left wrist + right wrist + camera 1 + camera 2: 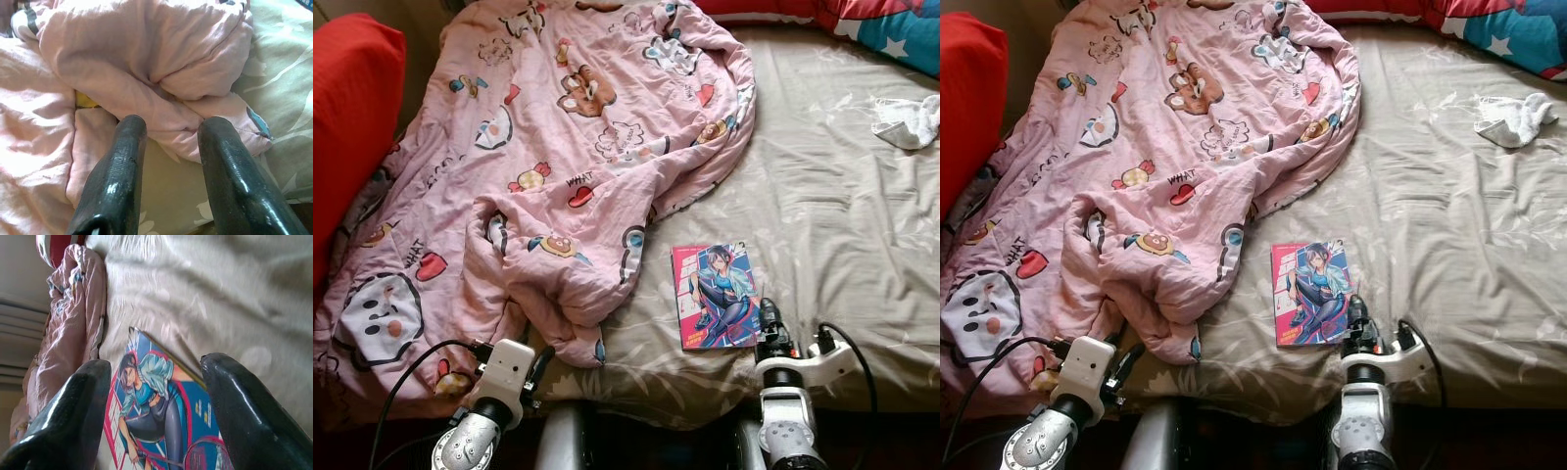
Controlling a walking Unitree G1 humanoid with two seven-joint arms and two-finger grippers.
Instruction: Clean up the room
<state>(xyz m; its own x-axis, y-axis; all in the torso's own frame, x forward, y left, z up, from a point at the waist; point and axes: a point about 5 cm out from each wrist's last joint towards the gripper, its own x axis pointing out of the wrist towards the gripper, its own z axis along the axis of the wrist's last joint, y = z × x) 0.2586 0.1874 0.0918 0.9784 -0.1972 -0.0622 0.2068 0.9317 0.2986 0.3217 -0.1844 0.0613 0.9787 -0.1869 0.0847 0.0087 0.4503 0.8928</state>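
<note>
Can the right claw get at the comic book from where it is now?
Probably yes. The right claw is open and sits at the right edge of the comic book, which lies flat on the bare sheet, apart from the pink blanket. Nothing lies between them.

A wide bed (842,196) takes up nearly all the space ahead, covered by a grey-beige sheet (822,235) with a faint pale leaf print, creased and rumpled across the right side. Daylight falls softly from the far side, brightening the wrinkles there. On the far left a red cushion (347,117) stands against the bed's edge. Along the far right lies a red and blue pillow (891,29) with white stars. Below the near edge of the mattress everything drops into deep shadow.
</note>
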